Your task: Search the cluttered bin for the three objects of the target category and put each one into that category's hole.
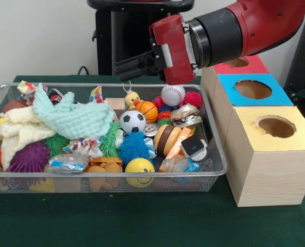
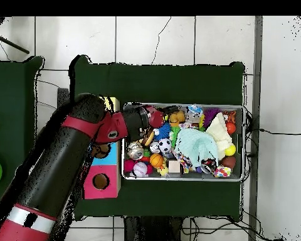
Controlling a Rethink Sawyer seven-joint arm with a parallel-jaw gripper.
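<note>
The wire mesh bin is full of toys; in the overhead view its rim lies right of the arm. One see-through bottle with a blue-and-white label lies at the bin's front, left of centre. A second bottle lies at the front right corner. A third does not show. My gripper points sideways and hangs above the bin's front part. Nothing shows in it. In the overhead view the gripper is over the bin's left part.
Three wooden boxes stand beside the bin, with a yellow top, a blue top and a red top, each with a round hole. In the bin lie a mint cloth, a soccer ball, a baseball and silver foil packets.
</note>
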